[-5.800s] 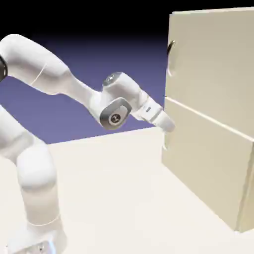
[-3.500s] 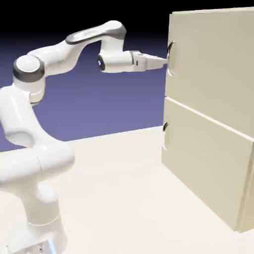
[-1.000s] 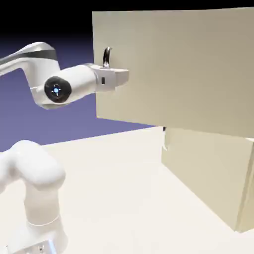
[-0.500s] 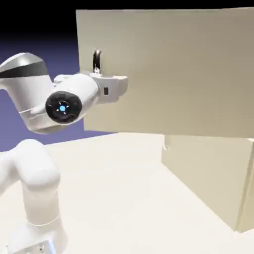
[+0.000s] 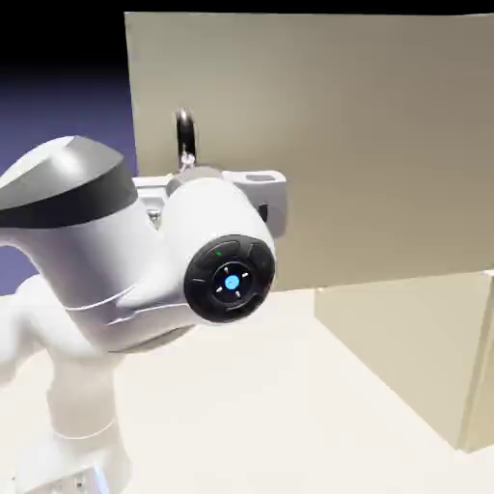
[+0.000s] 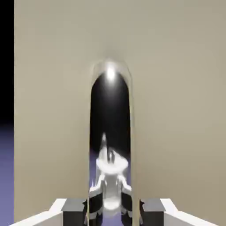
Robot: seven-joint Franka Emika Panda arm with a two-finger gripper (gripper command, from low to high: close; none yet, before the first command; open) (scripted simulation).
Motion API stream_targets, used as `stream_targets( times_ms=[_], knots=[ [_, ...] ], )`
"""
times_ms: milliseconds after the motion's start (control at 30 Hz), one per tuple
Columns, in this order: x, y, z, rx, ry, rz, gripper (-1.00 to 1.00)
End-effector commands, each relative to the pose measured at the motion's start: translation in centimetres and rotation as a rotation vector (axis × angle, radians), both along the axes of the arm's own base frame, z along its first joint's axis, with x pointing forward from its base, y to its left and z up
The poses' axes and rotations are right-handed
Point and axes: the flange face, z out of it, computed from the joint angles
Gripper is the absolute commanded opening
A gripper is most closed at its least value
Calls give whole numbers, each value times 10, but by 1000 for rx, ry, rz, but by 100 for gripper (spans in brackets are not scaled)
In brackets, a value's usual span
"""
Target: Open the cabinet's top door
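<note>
The cabinet stands at the exterior view's right. Its top door, a wide beige panel, is swung far out and faces the camera. The door's dark curved handle sits near its left edge. My gripper is shut on the handle, and the white wrist in front hides most of the fingers. In the hand view the handle fills the middle as a tall shiny loop, and my gripper closes around its lower end, one grey fingertip on each side. The door panel fills the picture behind it.
The lower door stays flat against the cabinet under the open panel. My arm's large elbow and wrist loom at the exterior view's left, above the pale table.
The top door has swung further open, its handle edge moving toward the exterior view's left. My arm has drawn back with it and now looms much larger in that view.
</note>
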Motion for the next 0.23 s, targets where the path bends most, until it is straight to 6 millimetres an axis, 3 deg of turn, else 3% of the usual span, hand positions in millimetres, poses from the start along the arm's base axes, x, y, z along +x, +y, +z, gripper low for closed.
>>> stream_targets(
  times_ms=[0, 167, 200],
  knots=[
    [2, -10, 0, 0, 0, 17, -100],
    [10, -48, 0, 0, 0, 92, -100],
    [10, -48, 0, 0, 0, 92, 100]
  ],
)
